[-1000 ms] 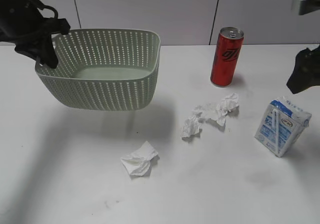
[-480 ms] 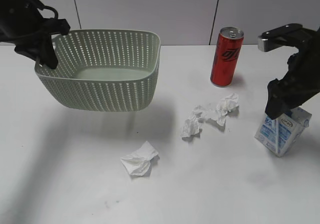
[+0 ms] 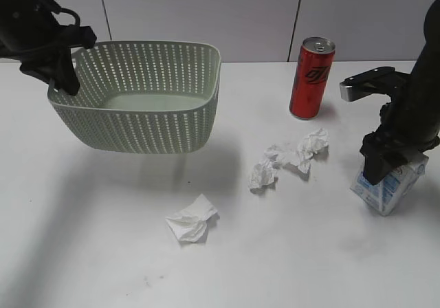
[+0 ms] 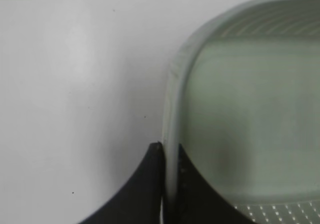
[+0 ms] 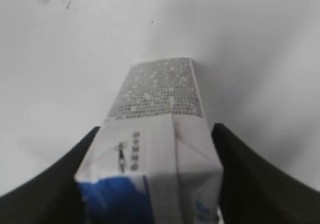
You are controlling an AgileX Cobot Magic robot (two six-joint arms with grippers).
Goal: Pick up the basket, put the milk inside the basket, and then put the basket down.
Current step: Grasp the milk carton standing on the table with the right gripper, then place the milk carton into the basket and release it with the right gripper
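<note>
The sage-green basket (image 3: 144, 108) hangs tilted above the table at the left. My left gripper (image 3: 65, 81) is shut on its left rim. In the left wrist view the basket's rim (image 4: 172, 109) is pinched between the two black fingers of the gripper (image 4: 169, 149). The white-and-blue milk carton (image 3: 385, 191) stands on the table at the right. My right gripper (image 3: 388, 163) is down over its top, open. In the right wrist view the milk (image 5: 155, 99) sits between the spread fingers (image 5: 240, 169) of the gripper (image 5: 155, 129).
A tall red can (image 3: 311, 78) stands behind and to the left of the milk. Two crumpled tissues (image 3: 295, 150) lie in front of the can, to the left of the milk. A third tissue (image 3: 192, 220) lies in front of the basket. The table (image 3: 82, 253) is white.
My right arm has come in from the right edge and lowered onto the milk carton, its fingers now either side of it. The left arm and the basket have stayed still.
</note>
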